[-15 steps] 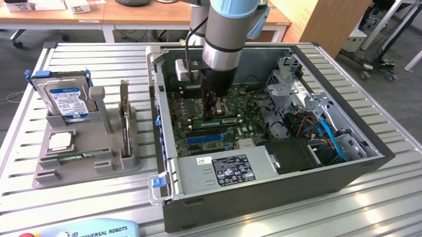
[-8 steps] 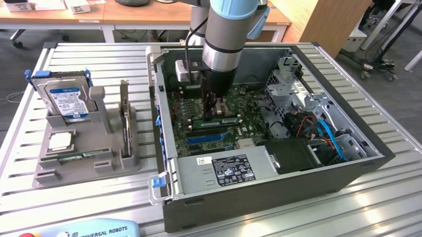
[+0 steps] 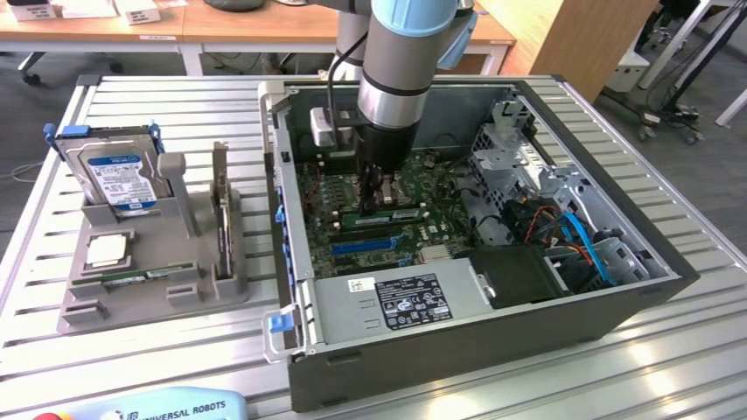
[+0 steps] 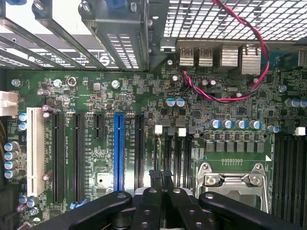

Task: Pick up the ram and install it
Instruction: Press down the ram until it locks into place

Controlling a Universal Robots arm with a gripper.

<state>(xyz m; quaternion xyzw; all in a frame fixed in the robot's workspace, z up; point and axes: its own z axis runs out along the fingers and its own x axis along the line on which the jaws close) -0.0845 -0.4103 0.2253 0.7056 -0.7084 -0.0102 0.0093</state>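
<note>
Gripper (image 3: 373, 203) closed, low inside the open computer case (image 3: 607, 306) at centre of the exterior view, fingers (image 4: 160, 191) pressed together above the motherboard (image 4: 192, 124), green ram (image 3: 394, 215) lying just beside the fingertips.

A slatted metal table (image 3: 701, 262) fills the foreground. Behind it stand wooden desks (image 3: 233, 35) on white legs, a wooden panel (image 3: 572, 35), and grey floor (image 3: 30, 122).
</note>
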